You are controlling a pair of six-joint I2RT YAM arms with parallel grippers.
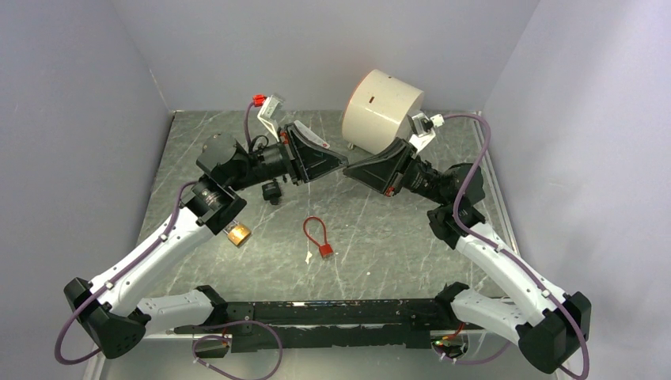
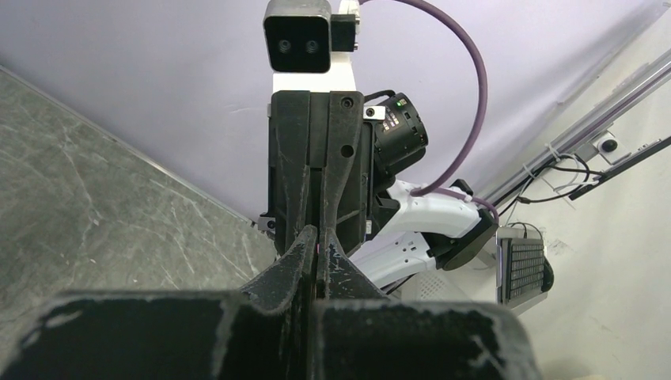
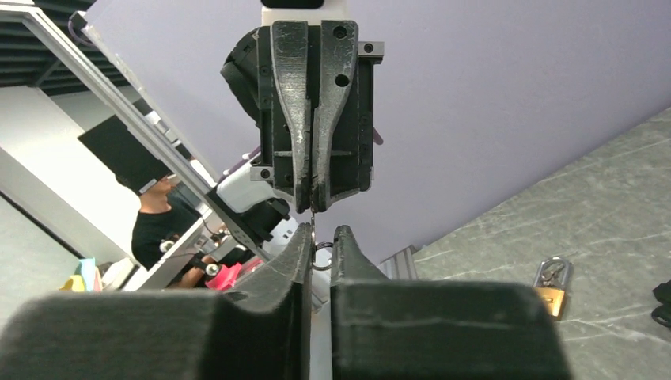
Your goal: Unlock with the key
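Note:
A brass padlock [image 1: 237, 233] lies on the table under the left arm; it also shows in the right wrist view [image 3: 551, 285]. My left gripper [image 1: 343, 164] and right gripper [image 1: 350, 169] meet tip to tip in the air above the table's middle. A thin metal key [image 3: 312, 223] with a small ring [image 3: 321, 258] bridges them. The left gripper [image 2: 320, 232] is shut on the key's far end. The right gripper [image 3: 320, 231] has a narrow gap, and the ring spans it, touching both fingers.
A red cable lock [image 1: 317, 236] with a small white key [image 1: 307, 256] lies at the table's middle. A small black object [image 1: 271, 191] sits near the left arm. A white cylinder [image 1: 384, 111] stands at the back. Purple walls enclose the table.

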